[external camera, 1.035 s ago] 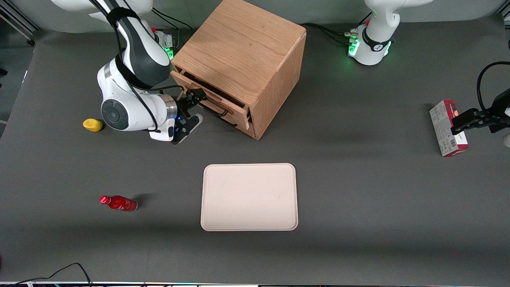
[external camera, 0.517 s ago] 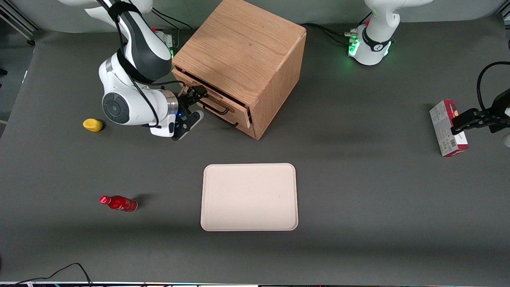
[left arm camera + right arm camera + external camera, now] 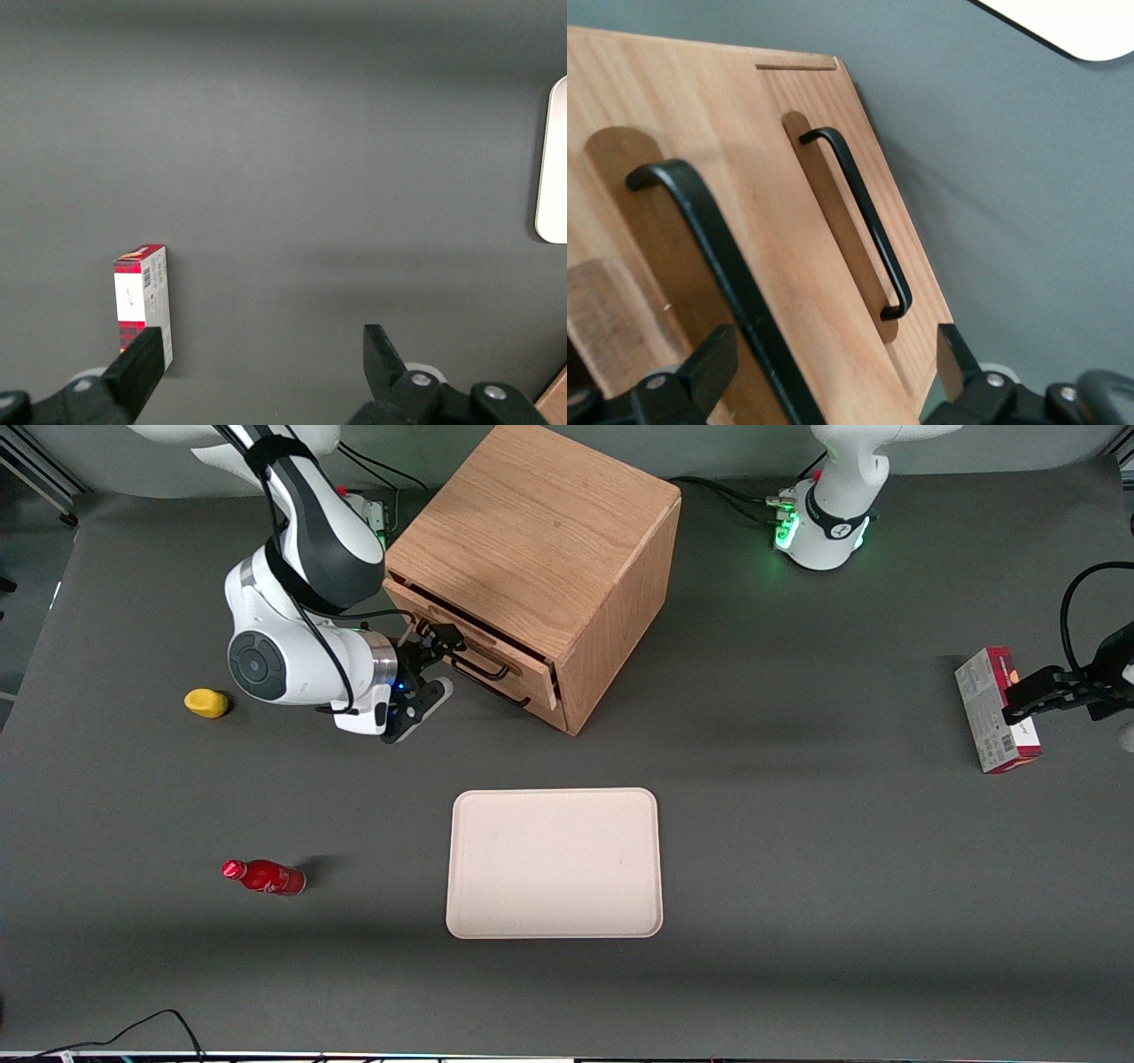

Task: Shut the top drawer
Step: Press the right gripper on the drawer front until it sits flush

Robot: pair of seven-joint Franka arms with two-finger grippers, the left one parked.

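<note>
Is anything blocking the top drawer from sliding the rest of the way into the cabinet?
Nothing visible blocks it. The gripper is at the top drawer front, fingers open by its black handle, and the remaining gap into the cabinet looks free.

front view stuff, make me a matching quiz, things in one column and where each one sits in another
Things:
1. gripper
2. red bottle
3. yellow object
4. tray

Places:
A. lying on the table, nearest the front camera of the four
B. flat on the table, nearer the front camera than the cabinet
C. at the top drawer front
D. beside the working arm, toward its end of the table

Pairs: 1-C, 2-A, 3-D, 4-B
</note>
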